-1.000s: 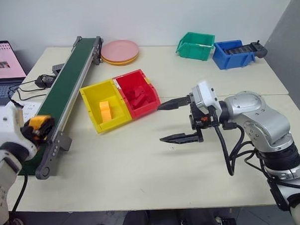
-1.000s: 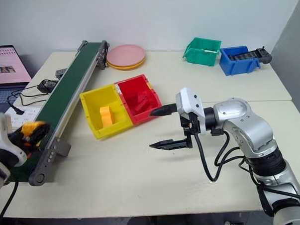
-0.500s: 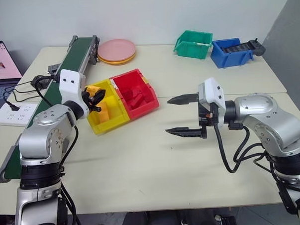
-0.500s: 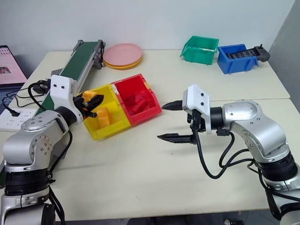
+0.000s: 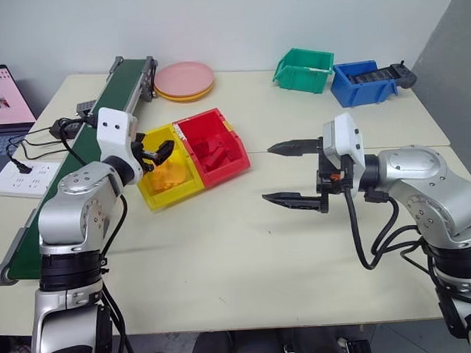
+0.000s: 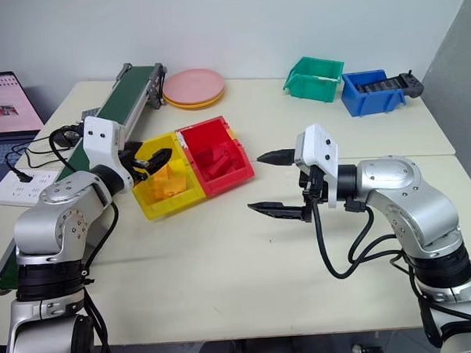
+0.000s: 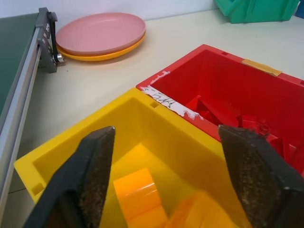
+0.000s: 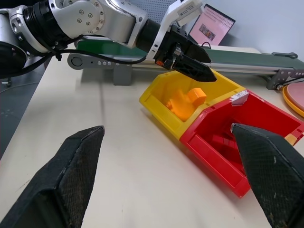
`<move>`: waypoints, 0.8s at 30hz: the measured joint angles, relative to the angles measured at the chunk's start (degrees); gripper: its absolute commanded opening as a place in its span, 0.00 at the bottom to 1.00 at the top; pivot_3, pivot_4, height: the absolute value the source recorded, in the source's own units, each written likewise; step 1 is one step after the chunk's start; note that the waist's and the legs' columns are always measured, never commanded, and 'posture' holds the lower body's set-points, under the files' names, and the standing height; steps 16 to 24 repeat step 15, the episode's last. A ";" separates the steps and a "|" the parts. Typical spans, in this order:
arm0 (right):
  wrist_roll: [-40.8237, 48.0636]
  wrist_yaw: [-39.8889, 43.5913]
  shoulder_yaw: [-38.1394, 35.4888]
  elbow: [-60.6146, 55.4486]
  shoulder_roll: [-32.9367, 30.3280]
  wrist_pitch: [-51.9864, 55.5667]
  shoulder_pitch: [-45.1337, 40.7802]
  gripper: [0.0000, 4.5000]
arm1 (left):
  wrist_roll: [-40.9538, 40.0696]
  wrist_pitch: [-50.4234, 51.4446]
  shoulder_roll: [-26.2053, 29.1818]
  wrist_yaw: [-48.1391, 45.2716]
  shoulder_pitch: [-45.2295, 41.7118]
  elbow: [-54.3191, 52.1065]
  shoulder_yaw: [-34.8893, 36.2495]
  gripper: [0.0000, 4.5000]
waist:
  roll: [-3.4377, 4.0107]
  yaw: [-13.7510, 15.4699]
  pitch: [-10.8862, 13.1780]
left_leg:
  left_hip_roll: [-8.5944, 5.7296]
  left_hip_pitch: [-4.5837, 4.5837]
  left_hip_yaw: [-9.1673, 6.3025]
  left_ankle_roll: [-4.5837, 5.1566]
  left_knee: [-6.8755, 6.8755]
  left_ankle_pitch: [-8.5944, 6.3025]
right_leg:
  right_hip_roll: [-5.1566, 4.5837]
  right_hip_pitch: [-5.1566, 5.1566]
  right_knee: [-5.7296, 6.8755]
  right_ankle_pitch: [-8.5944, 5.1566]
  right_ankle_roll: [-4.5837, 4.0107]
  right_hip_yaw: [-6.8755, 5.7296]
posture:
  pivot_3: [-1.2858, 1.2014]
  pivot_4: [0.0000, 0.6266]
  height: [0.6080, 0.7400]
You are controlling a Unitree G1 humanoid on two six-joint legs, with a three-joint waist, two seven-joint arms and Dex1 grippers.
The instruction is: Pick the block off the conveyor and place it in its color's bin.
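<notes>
My left gripper [image 5: 160, 155] hovers open just over the yellow bin [image 5: 164, 197], with nothing between its fingers [image 7: 97, 171]. Below them, inside the bin, the yellow-orange block [image 7: 202, 211] shows as a blurred shape beside a taller yellow-orange brick stack [image 7: 137, 190]. The dark green conveyor [image 5: 126, 83] runs along the table's left side, behind that arm, and no block shows on its visible belt. My right gripper [image 5: 268, 173] is held open above the middle of the table, to the right of the bins, pointing toward them and holding nothing.
A red bin [image 5: 233, 162] with red bricks is joined to the yellow one's right side. Pink plates [image 5: 184, 79] lie at the back, a green bin [image 5: 305, 70] and a blue bin [image 5: 356, 84] at the back right. A laptop [image 5: 1, 101], power strip [image 5: 20, 176] and cables sit at the left.
My left gripper carried the block from the conveyor's near end to over the yellow bin, then opened; the block has left its fingers. The right gripper has hardly moved.
</notes>
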 measured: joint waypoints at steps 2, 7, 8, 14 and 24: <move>-0.05 -0.07 0.04 0.04 0.06 -0.36 0.01 1.00 | 0.19 0.17 0.81 -0.07 1.33 -3.23 0.02 0.89 | 0.00 -0.05 0.00 | 0.00 0.00 0.01 0.00 0.00 0.00 | 0.00 0.00 -0.01 0.00 0.00 0.03 | 0.52 0.24 1.00; -1.21 -0.16 -0.39 0.57 0.28 -4.46 1.53 1.00 | -0.04 1.62 3.29 -0.74 10.80 -14.84 2.65 0.89 | 0.01 -0.29 0.00 | 0.01 0.05 0.09 0.00 -0.03 0.00 | 0.00 0.00 -0.01 0.00 0.00 0.11 | 0.52 0.24 1.00; -1.74 -0.18 -0.44 1.05 0.50 -5.59 2.26 1.00 | -0.46 2.22 3.33 -1.10 12.94 -16.69 3.79 0.89 | 0.00 -0.19 0.00 | 0.02 0.04 0.03 0.00 -0.02 0.00 | 0.00 0.01 0.00 0.00 0.00 0.04 | 0.52 0.24 1.00; -2.65 -0.17 -1.97 4.04 1.14 -11.53 7.07 1.00 | -4.20 4.94 2.68 -1.55 25.32 -26.93 11.58 0.89 | -0.01 0.03 -0.01 | 0.02 0.16 0.00 0.00 -0.01 0.00 | 0.00 0.18 -0.02 0.00 0.00 0.02 | 0.52 0.24 1.00; -2.70 -0.18 -2.05 4.61 1.25 -12.10 7.47 1.00 | -4.49 4.81 2.56 -1.91 26.78 -28.38 12.02 0.89 | -0.01 0.10 -0.01 | 0.01 0.17 0.00 0.00 -0.01 0.00 | 0.00 0.18 -0.02 0.00 0.00 0.03 | 0.52 0.24 1.00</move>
